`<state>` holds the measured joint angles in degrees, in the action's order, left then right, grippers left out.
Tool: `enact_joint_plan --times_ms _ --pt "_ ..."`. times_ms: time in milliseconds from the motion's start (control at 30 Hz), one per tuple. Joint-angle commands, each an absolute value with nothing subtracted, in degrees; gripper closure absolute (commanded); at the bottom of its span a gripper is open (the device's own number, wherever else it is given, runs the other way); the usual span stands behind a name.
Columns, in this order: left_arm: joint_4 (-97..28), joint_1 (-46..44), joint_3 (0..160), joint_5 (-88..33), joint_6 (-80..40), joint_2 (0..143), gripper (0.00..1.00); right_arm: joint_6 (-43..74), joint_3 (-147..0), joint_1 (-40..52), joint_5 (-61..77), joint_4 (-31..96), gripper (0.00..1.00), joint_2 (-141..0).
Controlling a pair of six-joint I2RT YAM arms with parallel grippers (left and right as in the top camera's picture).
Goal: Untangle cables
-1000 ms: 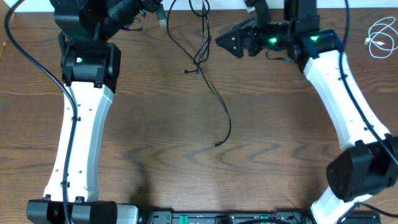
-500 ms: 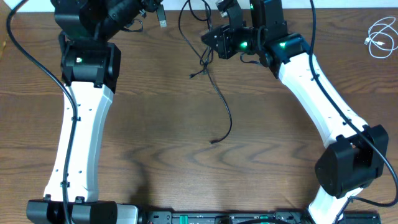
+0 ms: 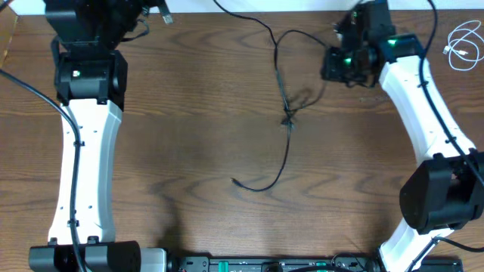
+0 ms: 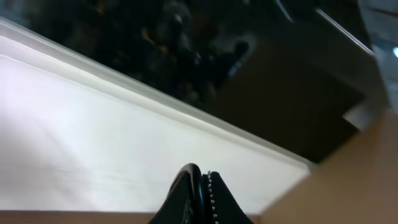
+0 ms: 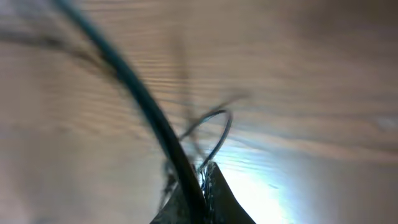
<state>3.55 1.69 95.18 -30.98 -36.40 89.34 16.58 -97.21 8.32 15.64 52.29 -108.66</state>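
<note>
Since a moment ago my right gripper point(image 3: 331, 65) has swung from the top middle out toward the right side of the brown wood-grain table point(image 3: 189, 113), and my left gripper point(image 3: 150, 7) has drawn up and to the left at the far edge, so the thin black cable point(image 3: 286, 147) is now stretched wider between us, with its loose tail curled lower on the table than before. From overhead, that cable comes in at the top edge, loops across toward my right gripper, and bunches in a small tangle near the table's middle. Below the tangle it trails down to a free plug end lying flat. A small plug end pokes out just beside my left gripper. The thin white cable point(image 3: 461, 44) lies coiled by itself at the far right, well apart from the black one and from both arms. At my left wrist the gripper point(image 4: 200, 186) is pressed together against a white wall point(image 4: 93, 137), and I cannot tell whether anything is pinched there. At my right wrist the gripper point(image 5: 202, 180) is clamped on the black cable point(image 5: 143, 99), which runs blurred up and to the left above the table point(image 5: 311, 62)
</note>
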Motion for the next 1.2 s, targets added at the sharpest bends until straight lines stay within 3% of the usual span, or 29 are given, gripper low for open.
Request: enact_joint_plan --times_ms 0,700,933,1167 --pt "3.99 3.22 96.25 -25.85 -34.89 87.85 0.93 18.46 -94.11 6.66 10.66 52.75 0.99 -107.18" --pt "16.01 7.62 98.32 -6.37 -34.46 82.11 0.93 23.79 -73.97 -0.84 -0.6 44.01 0.99 -107.22" --pt "15.68 10.37 98.41 -6.37 -33.01 79.72 0.92 23.7 -69.67 -7.33 -0.3 40.86 0.99 -107.22" --pt "14.5 11.25 98.41 -4.34 -32.95 79.77 0.93 14.83 -69.73 -9.82 9.82 36.93 0.99 -107.2"
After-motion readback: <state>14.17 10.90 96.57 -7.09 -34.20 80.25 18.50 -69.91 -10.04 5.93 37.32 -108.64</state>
